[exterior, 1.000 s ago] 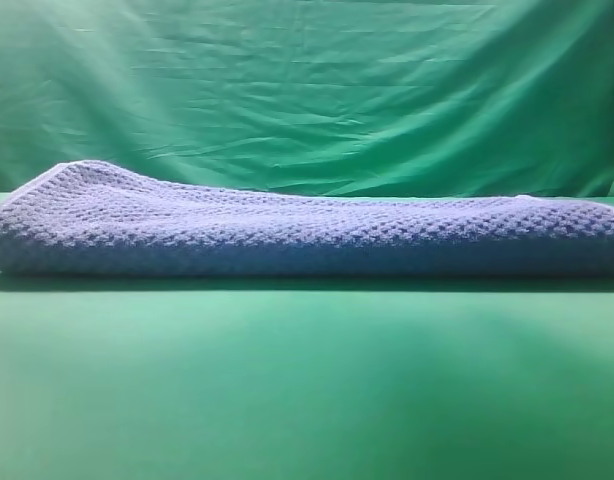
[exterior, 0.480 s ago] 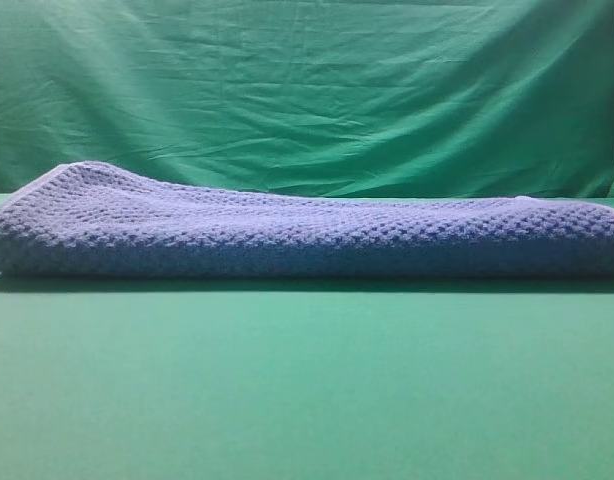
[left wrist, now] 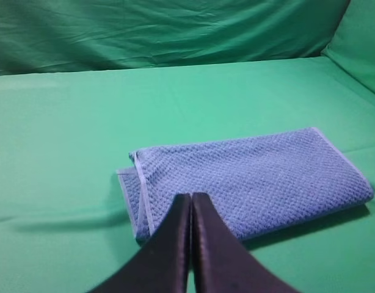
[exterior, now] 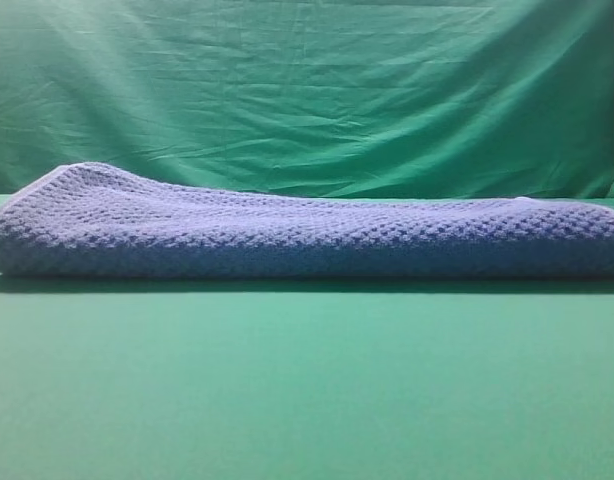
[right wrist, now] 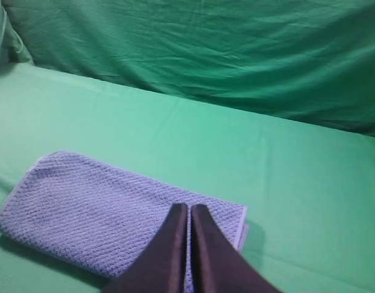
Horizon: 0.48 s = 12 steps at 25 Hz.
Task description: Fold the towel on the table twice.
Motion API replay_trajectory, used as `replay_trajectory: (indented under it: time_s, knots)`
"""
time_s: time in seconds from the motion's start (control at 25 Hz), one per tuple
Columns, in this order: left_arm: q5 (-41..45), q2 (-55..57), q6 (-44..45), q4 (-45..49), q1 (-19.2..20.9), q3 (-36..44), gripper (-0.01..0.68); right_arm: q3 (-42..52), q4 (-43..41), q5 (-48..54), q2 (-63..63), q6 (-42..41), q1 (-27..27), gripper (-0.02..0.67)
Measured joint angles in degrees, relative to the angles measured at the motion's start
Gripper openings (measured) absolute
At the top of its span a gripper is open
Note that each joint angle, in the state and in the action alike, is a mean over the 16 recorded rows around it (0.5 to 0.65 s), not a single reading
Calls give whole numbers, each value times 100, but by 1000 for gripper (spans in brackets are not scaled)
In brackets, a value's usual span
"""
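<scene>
Towel [left wrist: 254, 180] lay on the table [left wrist: 65, 134] as a compact layered rectangle; folding looked finished. Left gripper [left wrist: 191, 198] and right gripper [right wrist: 189, 209] hung above it, jaws pressed together, empty, needing only retreat.

The folded towel [exterior: 307, 235] lies on the table [exterior: 307, 380], before the backdrop curtain [exterior: 307, 90]

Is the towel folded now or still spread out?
Folded. The towel lies as a compact layered rectangle on the table; stacked hem edges show at its left end in the left wrist view. How many folds, cannot tell.
</scene>
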Motion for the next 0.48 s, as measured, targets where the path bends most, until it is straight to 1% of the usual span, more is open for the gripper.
replay_trajectory:
  time_s: [0.28, 0.48]
  knots:
    - [18, -1477, -244, 469, 0, 1069, 0, 1351, 176, -597, -1224, -330, 0, 0]
    - [-91, -2212, -334, 706, 0, 1671, 0, 2195, 350, -979, -2025, -563, 0, 0]
